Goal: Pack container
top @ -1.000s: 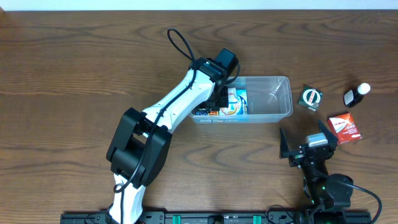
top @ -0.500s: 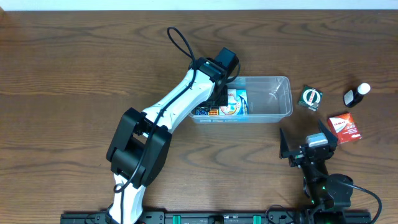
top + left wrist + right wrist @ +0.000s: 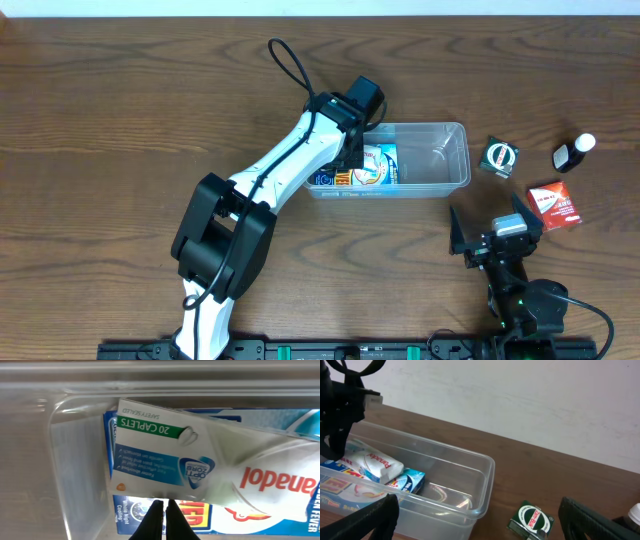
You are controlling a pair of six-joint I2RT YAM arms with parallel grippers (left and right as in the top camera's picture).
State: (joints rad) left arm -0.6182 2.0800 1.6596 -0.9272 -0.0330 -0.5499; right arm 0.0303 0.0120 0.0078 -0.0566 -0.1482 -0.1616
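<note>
Wooden table [image 3: 120,100]: the left gripper [image 3: 163,517], closed and empty, hangs over boxes [image 3: 368,166] at the container's [image 3: 445,150] nine o'clock end. The right gripper [image 3: 492,226], at five o'clock, gapes empty.

Dark wooden table [image 3: 120,100], clear container [image 3: 440,187], green-labelled box [image 3: 499,157], red box [image 3: 555,205], small dark bottle [image 3: 572,153]
</note>
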